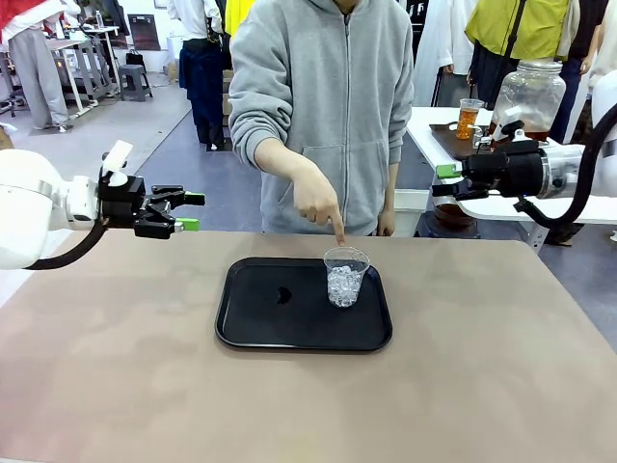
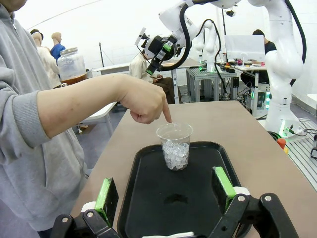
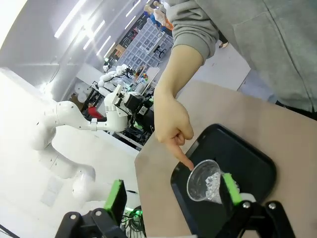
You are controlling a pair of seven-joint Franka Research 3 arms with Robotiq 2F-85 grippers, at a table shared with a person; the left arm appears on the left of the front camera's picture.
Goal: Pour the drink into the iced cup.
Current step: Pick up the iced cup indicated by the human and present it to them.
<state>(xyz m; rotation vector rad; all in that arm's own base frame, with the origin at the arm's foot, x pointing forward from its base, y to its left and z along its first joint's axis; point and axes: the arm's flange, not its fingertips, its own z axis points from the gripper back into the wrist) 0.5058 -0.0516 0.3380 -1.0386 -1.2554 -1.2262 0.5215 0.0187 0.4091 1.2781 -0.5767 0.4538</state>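
Left pincer (image 1: pixel 190 211) and right pincer (image 1: pixel 443 180) are held wide open and empty, raised above the surface (image 1: pixel 116 367) on either side of the black tray (image 1: pixel 231 318), so that the middle is left free for the person. The iced cup (image 1: pixel 346 276) is stood upright on the tray's far right part, within reach of both arms. It is pointed at from just above by the forefinger of the person's hand (image 1: pixel 316 200), presumably to mark the pouring target. The drink (image 1: pixel 469 122) is kept apart, in a small clear cup (image 1: pixel 469 106) beside the dispenser jar (image 1: pixel 528 96) on a side table (image 1: pixel 420 123) behind the right pincer. Pouring is judged not yet begun.
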